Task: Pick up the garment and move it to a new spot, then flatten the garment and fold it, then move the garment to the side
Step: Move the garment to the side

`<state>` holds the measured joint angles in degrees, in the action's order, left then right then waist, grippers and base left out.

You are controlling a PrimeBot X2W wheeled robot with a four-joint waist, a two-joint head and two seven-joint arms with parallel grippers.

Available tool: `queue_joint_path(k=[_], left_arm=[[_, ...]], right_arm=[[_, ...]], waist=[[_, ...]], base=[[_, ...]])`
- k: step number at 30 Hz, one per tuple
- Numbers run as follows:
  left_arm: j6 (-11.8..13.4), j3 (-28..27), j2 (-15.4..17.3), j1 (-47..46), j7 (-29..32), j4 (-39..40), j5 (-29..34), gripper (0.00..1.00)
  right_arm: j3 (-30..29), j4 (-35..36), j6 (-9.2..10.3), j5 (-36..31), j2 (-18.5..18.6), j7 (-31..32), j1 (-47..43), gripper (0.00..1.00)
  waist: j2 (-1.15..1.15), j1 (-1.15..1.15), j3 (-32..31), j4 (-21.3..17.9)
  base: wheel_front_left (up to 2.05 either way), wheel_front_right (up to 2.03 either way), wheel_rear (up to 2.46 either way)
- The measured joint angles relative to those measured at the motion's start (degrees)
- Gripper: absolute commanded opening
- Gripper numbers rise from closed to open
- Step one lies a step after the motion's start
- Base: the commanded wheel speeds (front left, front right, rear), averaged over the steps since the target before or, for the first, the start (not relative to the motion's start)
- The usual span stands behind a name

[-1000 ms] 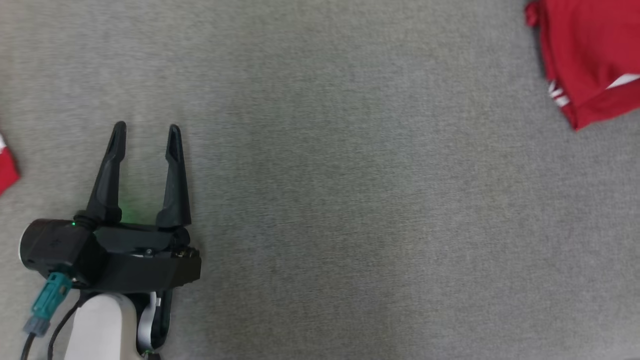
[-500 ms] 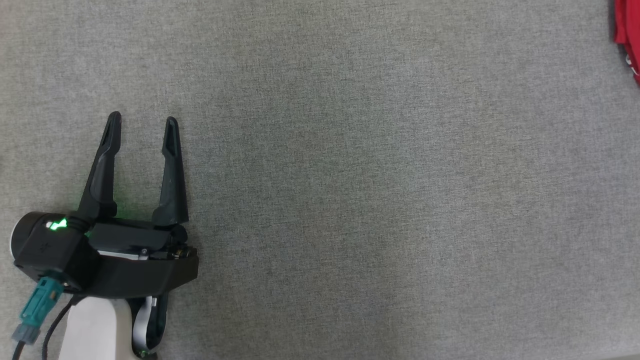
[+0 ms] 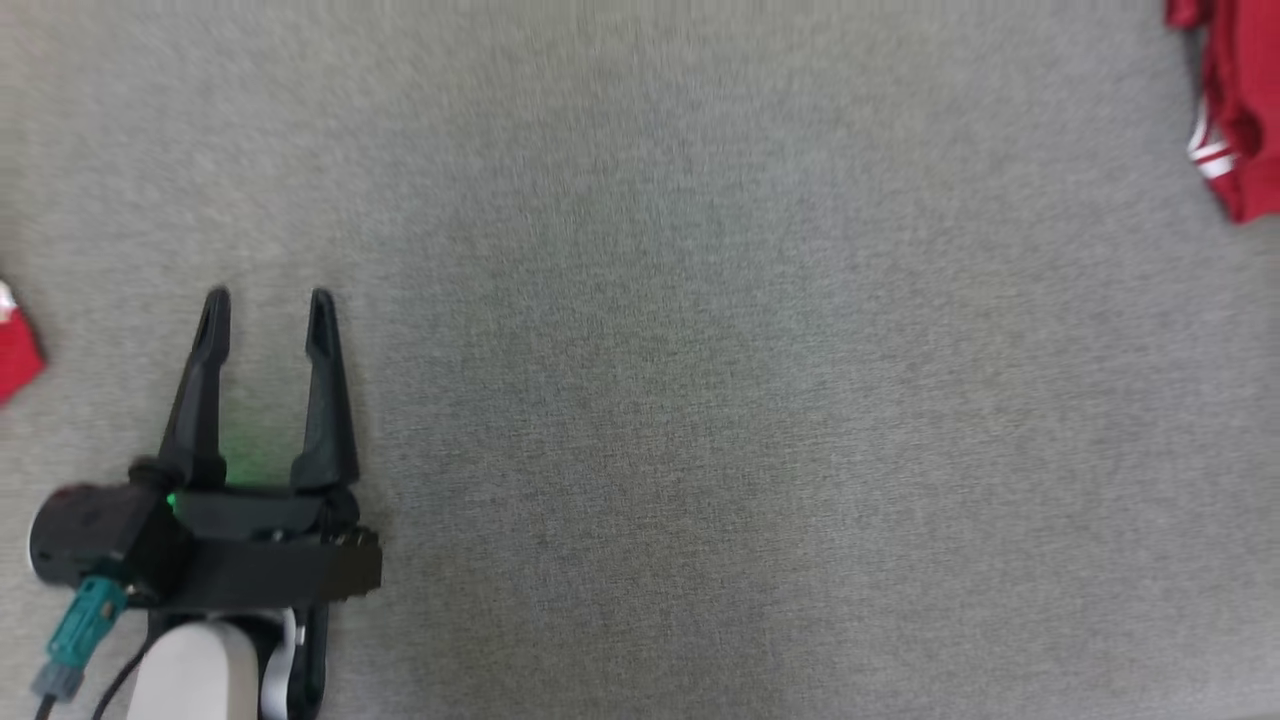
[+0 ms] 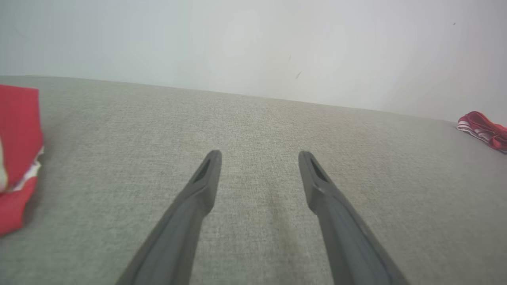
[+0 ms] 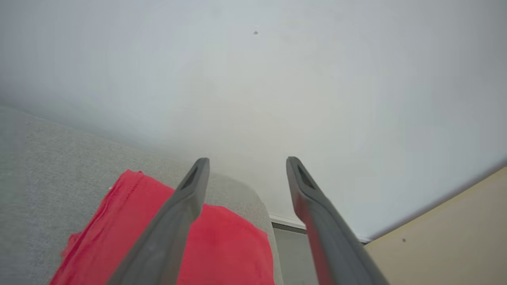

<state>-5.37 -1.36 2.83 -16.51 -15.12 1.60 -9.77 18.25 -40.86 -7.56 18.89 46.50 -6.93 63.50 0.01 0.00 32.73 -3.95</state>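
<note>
**Head view looking down on a grey woven surface with red cloth at two edges**

The grey surface (image 3: 700, 400) is stretching flat and bare across the middle of the head view, its weave slightly blurred. The left gripper (image 3: 268, 297) is hovering low on the left over this fabric, its two dark fingers standing wide apart with nothing between them and a green light glowing at their base. The garment (image 3: 1235, 130), red with white stripes, is lying bunched at the far upper right edge, well apart from that gripper. In the right wrist view the right gripper (image 5: 247, 159) is hanging above the same red cloth, fingers spread wide and gripping nothing, while the garment is resting near the surface's rounded corner. A second red cloth (image 3: 15, 350) is lying at the left edge. A pale, plain wall (image 4: 253, 39) is rising behind the surface, marked by a few dark specks. Past the corner, a pale skirting strip (image 5: 289, 223) and a beige panel (image 5: 455, 237) are showing.
</note>
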Motion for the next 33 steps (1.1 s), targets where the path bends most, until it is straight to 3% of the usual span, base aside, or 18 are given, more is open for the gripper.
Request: queue_joint_path(k=[9,22,33], left_arm=[[1.24,-2.81,0.02,6.7,-0.01,-1.79,-0.63,1.0],[1.31,-3.39,0.02,14.45,-0.01,-4.77,-0.86,1.0],[0.75,-2.47,0.01,16.8,-0.01,-7.17,-0.41,1.0]], right_arm=[[0.11,6.49,0.0,0.87,-9.66,-6.25,-9.32,1.0],[-5.22,17.77,0.0,-0.34,-23.15,-7.75,-35.37,1.0],[-13.03,28.98,0.0,-3.26,-33.03,-7.97,-56.79,1.0]], waist=[[-0.01,-0.01,-8.47,0.71],[-0.02,-0.02,-21.25,2.72],[-0.02,-0.02,-28.72,4.78]], base=[[0.0,0.0,0.0],[0.0,0.0,0.0],[0.0,0.0,0.0]])
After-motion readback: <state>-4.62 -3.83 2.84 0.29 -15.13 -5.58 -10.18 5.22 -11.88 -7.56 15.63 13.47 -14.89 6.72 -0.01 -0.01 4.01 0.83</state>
